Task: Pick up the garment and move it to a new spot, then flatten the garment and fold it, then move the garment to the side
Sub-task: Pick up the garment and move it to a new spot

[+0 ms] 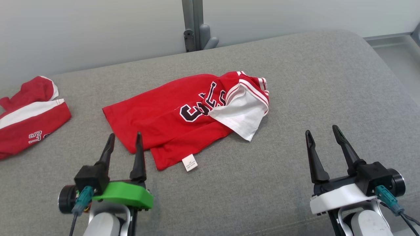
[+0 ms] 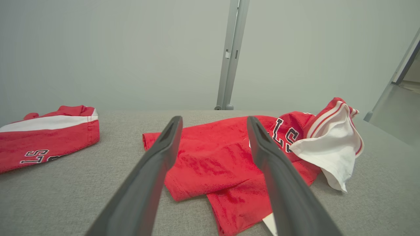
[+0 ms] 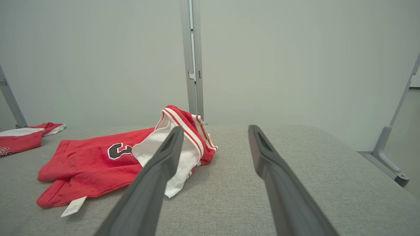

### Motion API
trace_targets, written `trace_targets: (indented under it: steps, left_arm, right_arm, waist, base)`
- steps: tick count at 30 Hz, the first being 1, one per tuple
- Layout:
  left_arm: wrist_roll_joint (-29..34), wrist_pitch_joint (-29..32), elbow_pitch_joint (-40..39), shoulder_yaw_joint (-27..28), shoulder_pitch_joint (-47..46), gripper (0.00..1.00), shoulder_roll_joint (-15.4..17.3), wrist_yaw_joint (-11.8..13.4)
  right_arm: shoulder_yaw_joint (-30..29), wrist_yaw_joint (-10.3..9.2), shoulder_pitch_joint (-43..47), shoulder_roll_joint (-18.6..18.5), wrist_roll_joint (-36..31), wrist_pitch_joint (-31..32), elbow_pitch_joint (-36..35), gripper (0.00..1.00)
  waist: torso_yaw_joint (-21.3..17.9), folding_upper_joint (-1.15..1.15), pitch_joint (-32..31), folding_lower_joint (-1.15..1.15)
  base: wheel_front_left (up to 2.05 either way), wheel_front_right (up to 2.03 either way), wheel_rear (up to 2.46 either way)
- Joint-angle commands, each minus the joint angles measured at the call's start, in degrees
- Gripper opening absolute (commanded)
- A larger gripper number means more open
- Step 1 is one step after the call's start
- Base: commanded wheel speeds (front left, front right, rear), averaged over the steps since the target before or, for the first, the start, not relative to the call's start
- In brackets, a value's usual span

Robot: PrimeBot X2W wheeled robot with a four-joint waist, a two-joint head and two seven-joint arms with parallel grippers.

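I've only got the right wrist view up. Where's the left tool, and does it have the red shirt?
Observer: The left tool is open and empty, fingers pointing at the red shirt's near left edge.
Operator: Any letters printed on it?
Observer: Yes, black letters L and S, outlined in white.
Operator: And the other garment?
Observer: The second red garment lies to the left of the left tool, not touching it.
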Motion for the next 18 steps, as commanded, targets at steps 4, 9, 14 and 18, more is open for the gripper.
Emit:
trace_targets:
  steps: [4,9,14,18]
  left_arm:
    - [3.0,0.0,-5.4,6.0,7.7,1.0,-1.2,-0.4]
    - [5.1,0.0,-7.7,10.1,13.0,1.0,-2.8,-1.9]
    - [6.6,0.0,-8.0,12.1,15.0,1.0,-3.8,-3.1]
    - [7.1,0.0,-7.5,13.3,15.5,1.0,-4.2,-4.1]
  right_arm:
    - [-0.7,-0.02,1.2,-0.1,-0.2,-0.2,-0.2,1.0]
    - [-1.3,-0.02,1.6,-0.1,0.2,-0.2,-0.2,1.0]
    - [-1.2,-0.02,2.2,-0.1,0.3,-0.2,0.0,1.0]
    - [-1.0,-0.02,2.3,-0.1,0.6,-0.2,0.4,1.0]
  waist:
    - [1.6,0.53,-1.6,0.0]
    - [2.8,0.53,-2.0,0.0]
    - [3.6,0.53,-2.2,0.0]
    - [4.2,0.53,-2.3,0.0]
  base:
    - [0.0,0.0,0.0]
    - [0.0,0.0,0.0]
    - [0.0,0.0,0.0]
    - [0.0,0.0,0.0]
